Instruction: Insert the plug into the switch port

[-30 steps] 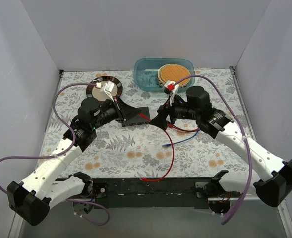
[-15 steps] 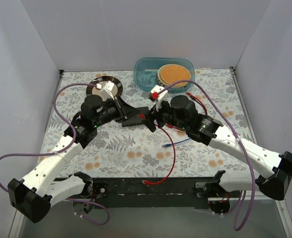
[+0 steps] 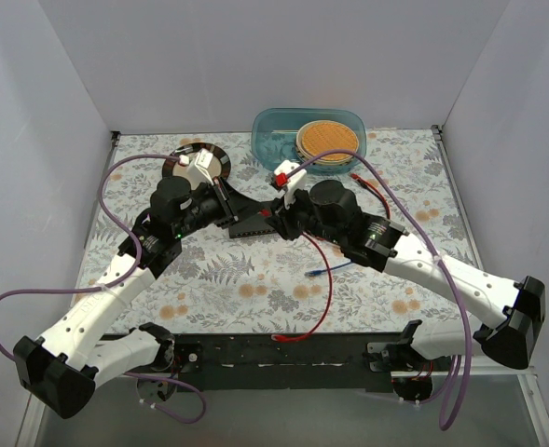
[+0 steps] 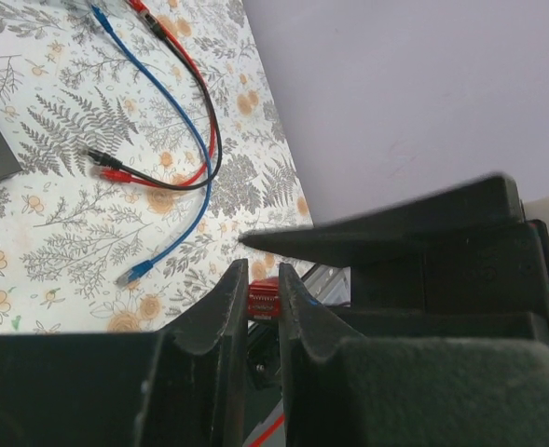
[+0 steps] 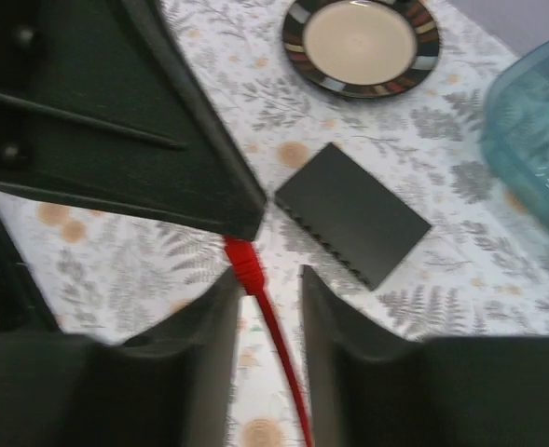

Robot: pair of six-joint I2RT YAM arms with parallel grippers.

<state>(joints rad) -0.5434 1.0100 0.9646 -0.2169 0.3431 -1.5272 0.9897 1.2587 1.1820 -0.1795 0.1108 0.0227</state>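
My left gripper (image 4: 263, 275) is shut on the red plug (image 4: 263, 298), held well above the table. In the right wrist view the plug (image 5: 244, 261) hangs from the left gripper's black finger, and its red cable (image 5: 279, 345) runs down between my right gripper's (image 5: 269, 275) fingers. Those stand apart, the left one close against the plug's boot. The flat dark grey box (image 5: 353, 214) lies just beyond, its row of switch ports (image 5: 321, 237) along the near edge. From above, both grippers meet at the plug (image 3: 267, 215) beside the box (image 3: 249, 226).
A round striped plate (image 3: 197, 164) sits at the back left and a blue-green tub (image 3: 308, 138) with a round woven lid at the back. A blue cable (image 3: 328, 269) and red and black leads (image 4: 153, 177) lie on the floral cloth to the right.
The right arm has swung left to the left gripper, and its jaws have narrowed around the red cable. The left gripper has kept hold of the plug, barely moving.
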